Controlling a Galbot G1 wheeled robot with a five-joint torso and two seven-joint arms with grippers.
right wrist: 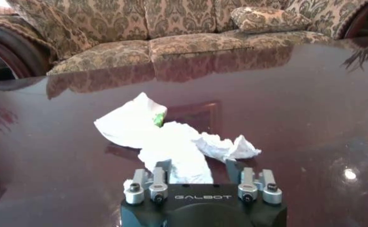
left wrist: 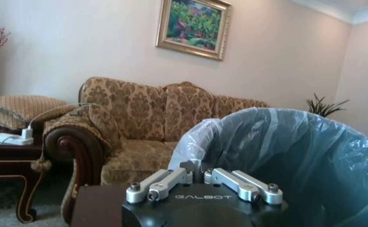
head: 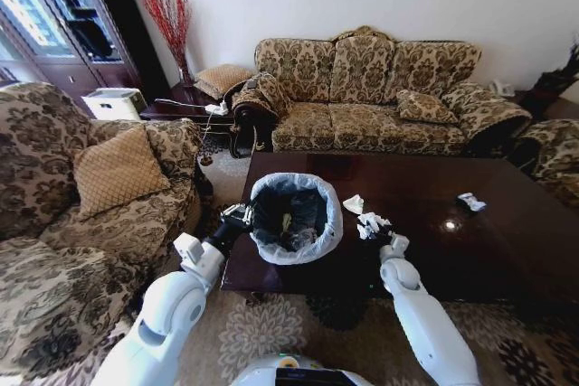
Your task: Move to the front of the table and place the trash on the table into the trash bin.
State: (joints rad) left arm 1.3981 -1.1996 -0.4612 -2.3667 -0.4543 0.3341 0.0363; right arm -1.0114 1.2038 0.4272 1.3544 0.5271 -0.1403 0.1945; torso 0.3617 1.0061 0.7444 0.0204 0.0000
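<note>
Pickup step: right gripper [right wrist: 198,166] open, straddling crumpled white tissue [right wrist: 174,144] on glossy brown table [right wrist: 310,109]. Left gripper [left wrist: 198,175] seemingly clamped on bag-lined black bin [left wrist: 285,151] rim. Next: close, lift.

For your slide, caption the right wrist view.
Right gripper open around crumpled white tissue on glossy dark brown wooden table.

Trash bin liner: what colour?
Translucent pale bluish-white, folded over the rim of the trash bin; clearest in the left wrist view.
</note>
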